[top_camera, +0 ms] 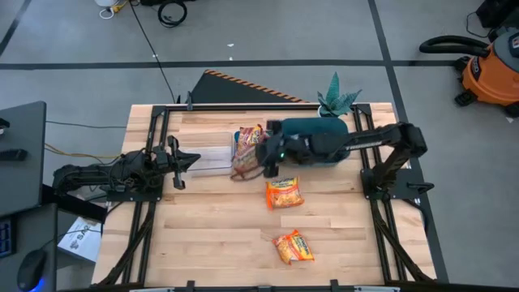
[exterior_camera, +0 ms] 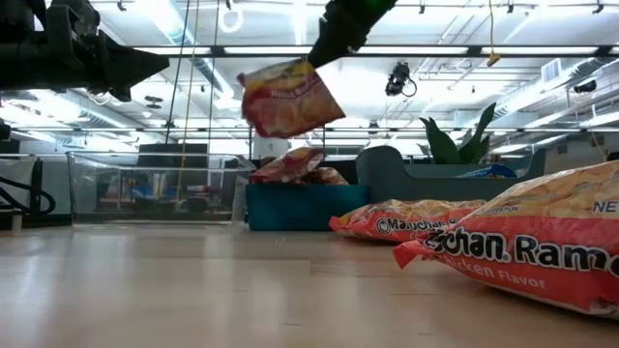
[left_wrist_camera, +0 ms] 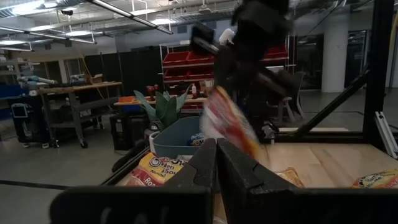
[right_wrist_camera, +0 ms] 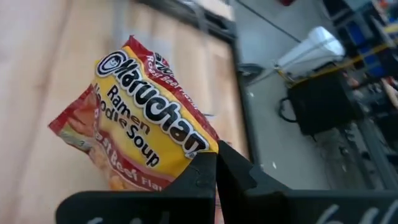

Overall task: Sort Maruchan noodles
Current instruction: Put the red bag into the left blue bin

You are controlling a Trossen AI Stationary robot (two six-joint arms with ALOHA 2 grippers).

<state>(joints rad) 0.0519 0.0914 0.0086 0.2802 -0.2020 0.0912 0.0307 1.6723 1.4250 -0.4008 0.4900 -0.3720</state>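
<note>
- R gripper (right_wrist_camera: 214, 163) clamped on corner of roast-beef Maruchan packet (right_wrist_camera: 140, 121), hanging mid-air above small blue bin (exterior_camera: 305, 205).
- Risk: thin corner pinch, crinkly packet could slip, land outside bin.
- L gripper (left_wrist_camera: 216, 163) idle at table's left, fingers together.

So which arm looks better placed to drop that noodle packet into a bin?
The right one. Its gripper is already shut on a Roast Beef Maruchan packet, held in the air close to the blue bin holding similar packets. The left gripper sits apart at the table's left side, fingers shut and holding nothing.
</note>
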